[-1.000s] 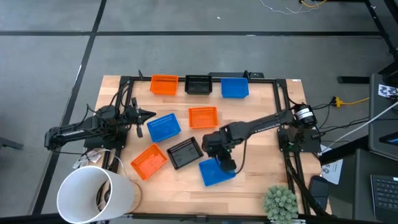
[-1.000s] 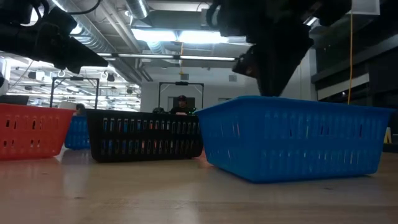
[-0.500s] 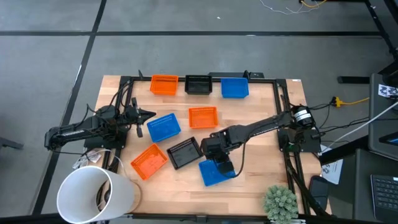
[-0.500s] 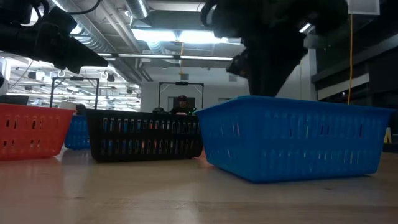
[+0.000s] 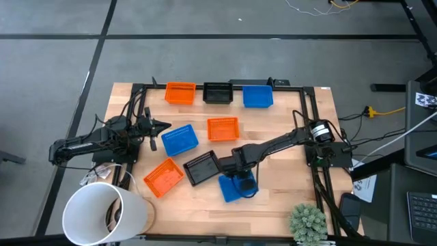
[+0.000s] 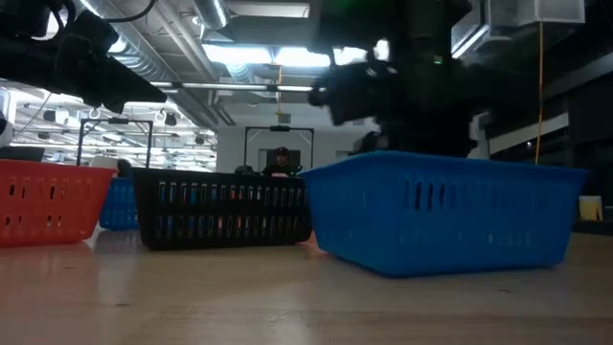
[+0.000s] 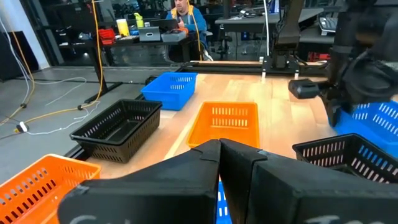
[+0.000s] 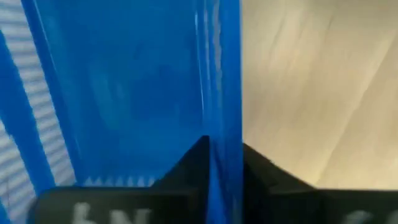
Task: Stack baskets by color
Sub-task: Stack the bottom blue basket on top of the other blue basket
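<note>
- Change since a second ago: the right gripper (image 5: 244, 179) has dropped lower onto the front blue basket (image 5: 232, 190), its fingers now pinching the basket's wall (image 8: 221, 93); the basket has shifted slightly.
- Left gripper (image 5: 162, 126): clenched, empty, hovering at the table's (image 5: 287, 154) left side beside the middle blue basket (image 5: 180, 139).
- Baskets: rectangular plastic, slotted mesh walls.
- Back row: orange basket (image 5: 180, 92), black basket (image 5: 218, 92), blue basket (image 5: 257, 96).
- Nearby: white cylinder (image 5: 106, 214); green plant (image 5: 307, 223).
</note>
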You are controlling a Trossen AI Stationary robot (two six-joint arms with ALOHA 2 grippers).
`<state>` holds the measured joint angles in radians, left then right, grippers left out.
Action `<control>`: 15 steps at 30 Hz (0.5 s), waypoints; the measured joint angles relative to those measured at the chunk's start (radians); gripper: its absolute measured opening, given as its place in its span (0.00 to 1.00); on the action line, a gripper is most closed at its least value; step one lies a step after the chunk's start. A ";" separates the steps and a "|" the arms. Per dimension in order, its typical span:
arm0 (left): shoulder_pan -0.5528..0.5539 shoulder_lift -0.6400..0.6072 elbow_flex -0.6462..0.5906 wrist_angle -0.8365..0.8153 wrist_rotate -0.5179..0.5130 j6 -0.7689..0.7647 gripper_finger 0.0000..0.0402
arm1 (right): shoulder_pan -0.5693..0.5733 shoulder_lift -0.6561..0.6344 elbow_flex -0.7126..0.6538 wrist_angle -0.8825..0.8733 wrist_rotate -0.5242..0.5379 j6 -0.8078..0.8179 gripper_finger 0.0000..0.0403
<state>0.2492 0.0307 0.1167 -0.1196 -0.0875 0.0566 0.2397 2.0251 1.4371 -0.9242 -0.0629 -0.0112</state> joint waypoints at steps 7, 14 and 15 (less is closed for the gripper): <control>0.000 0.000 0.000 -0.002 0.000 -0.001 0.00 | 0.002 -0.035 0.085 -0.406 0.024 0.009 0.01; 0.000 0.000 0.000 -0.003 0.000 -0.001 0.00 | -0.080 -0.159 0.109 -0.647 0.429 0.033 0.00; 0.000 0.000 0.000 -0.003 0.000 -0.001 0.00 | -0.113 -0.192 0.100 -0.641 0.467 0.033 0.00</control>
<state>0.2491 0.0307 0.1165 -0.1224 -0.0875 0.0555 0.1271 1.8331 1.5372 -1.5648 0.4042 0.0220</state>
